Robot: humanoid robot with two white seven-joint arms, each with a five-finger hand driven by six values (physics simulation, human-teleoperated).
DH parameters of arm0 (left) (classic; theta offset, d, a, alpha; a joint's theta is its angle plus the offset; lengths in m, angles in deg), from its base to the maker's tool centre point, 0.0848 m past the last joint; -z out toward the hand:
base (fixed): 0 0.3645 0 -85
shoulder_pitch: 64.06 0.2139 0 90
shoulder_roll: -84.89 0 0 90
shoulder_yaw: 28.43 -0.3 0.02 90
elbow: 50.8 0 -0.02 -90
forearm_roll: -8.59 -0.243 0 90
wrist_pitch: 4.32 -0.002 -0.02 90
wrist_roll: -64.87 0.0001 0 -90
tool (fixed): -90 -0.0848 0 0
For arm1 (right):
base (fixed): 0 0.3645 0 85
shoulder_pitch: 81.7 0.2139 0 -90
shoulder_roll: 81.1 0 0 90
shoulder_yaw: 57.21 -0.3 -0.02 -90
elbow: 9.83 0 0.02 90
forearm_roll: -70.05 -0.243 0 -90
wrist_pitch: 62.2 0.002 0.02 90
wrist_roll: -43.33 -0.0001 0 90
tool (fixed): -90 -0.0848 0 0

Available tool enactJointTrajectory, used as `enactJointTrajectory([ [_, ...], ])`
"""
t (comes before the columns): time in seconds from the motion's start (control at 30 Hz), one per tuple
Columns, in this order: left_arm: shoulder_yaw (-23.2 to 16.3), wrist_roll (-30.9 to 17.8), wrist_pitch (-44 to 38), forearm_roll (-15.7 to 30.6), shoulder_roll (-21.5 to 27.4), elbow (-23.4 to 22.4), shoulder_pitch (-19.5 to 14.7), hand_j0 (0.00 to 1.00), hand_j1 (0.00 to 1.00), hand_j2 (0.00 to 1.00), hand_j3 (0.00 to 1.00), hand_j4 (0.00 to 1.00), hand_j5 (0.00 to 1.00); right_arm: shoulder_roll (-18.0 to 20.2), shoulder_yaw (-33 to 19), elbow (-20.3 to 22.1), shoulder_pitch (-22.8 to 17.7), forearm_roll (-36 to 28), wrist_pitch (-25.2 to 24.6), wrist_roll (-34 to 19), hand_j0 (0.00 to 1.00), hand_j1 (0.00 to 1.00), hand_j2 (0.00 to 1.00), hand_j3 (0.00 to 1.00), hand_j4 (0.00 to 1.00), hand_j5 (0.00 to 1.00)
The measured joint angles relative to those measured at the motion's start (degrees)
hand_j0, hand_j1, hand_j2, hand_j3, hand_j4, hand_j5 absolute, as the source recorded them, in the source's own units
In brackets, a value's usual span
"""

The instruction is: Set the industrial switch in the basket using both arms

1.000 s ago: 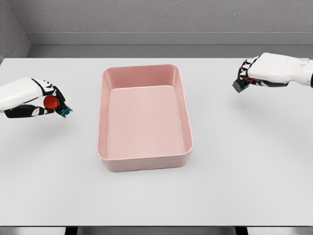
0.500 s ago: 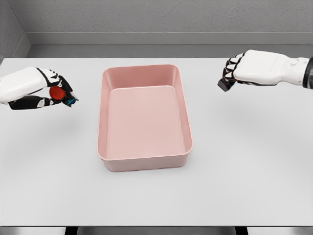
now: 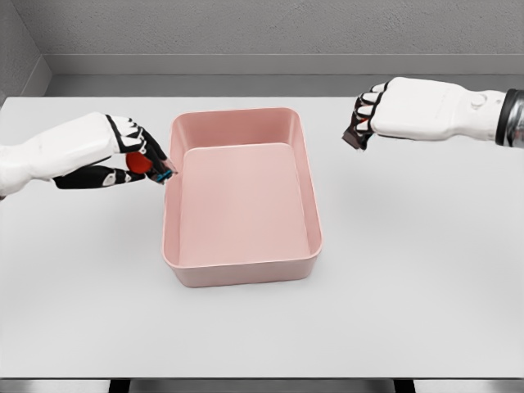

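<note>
A pink rectangular basket point(image 3: 304, 139) stands in the middle of the white table. My left hand point(image 3: 135, 160) is shut on an industrial switch point(image 3: 151, 166) with a red button, held right at the basket's left wall, above the table. My right hand point(image 3: 368, 119) is shut on a second dark switch point(image 3: 354, 134), only partly visible under the fingers. It hovers to the right of the basket's far right corner, apart from the rim.
The white table point(image 3: 409, 286) stretches wide to the left, right and front of the basket. A grey wall runs behind the table's far edge.
Both hands have moved inward toward the basket with their switches. The left one rose and came right up to the left wall; the right one shifted left.
</note>
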Motion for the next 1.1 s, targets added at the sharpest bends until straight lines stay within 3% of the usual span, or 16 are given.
enactJointTrajectory([
  [0.5, -1.5, -0.6, 0.0, -0.8, -6.9, 2.5, -3.8, 0.51, 0.51, 0.51, 0.51, 0.51, 0.51, -4.2, 0.3, 0.5, 0.8, 0.6, 0.0, -0.7, 0.43, 0.43, 0.43, 0.43, 0.43, 0.43],
  [0.6, -2.3, -0.7, 0.0, -1.5, -8.2, 2.6, -4.4, 0.62, 0.62, 0.62, 0.62, 0.62, 0.62, -5.1, 0.4, 0.5, 1.4, 0.8, 0.0, -1.0, 0.42, 0.42, 0.42, 0.42, 0.42, 0.42],
  [0.7, -2.6, -0.7, 0.0, -1.7, -8.9, 2.7, -5.0, 1.00, 1.00, 1.00, 1.00, 1.00, 1.00, -5.6, 0.5, 0.5, 1.5, 0.9, 0.0, -1.2, 0.42, 0.42, 0.42, 0.42, 0.42, 0.42],
  [0.87, -2.8, -0.6, 0.0, -1.9, -10.7, 2.7, -6.9, 1.00, 1.00, 1.00, 1.00, 1.00, 1.00, -5.9, 0.6, 0.5, 1.6, 1.0, 0.0, -1.2, 0.42, 0.42, 0.42, 0.42, 0.42, 0.42],
  [0.97, -3.9, -0.7, 0.0, -2.0, -12.5, 2.7, -9.7, 1.00, 1.00, 1.00, 1.00, 1.00, 1.00, -6.2, 0.6, 0.5, 1.6, 1.0, 0.0, -1.2, 0.42, 0.42, 0.42, 0.42, 0.42, 0.42],
  [1.1, -4.7, -0.8, 0.0, -2.3, -13.9, 2.8, -10.2, 1.00, 1.00, 1.00, 1.00, 1.00, 1.00, -6.5, 0.6, 0.5, 1.6, 1.0, 0.0, -1.2, 0.42, 0.42, 0.42, 0.42, 0.42, 0.42],
])
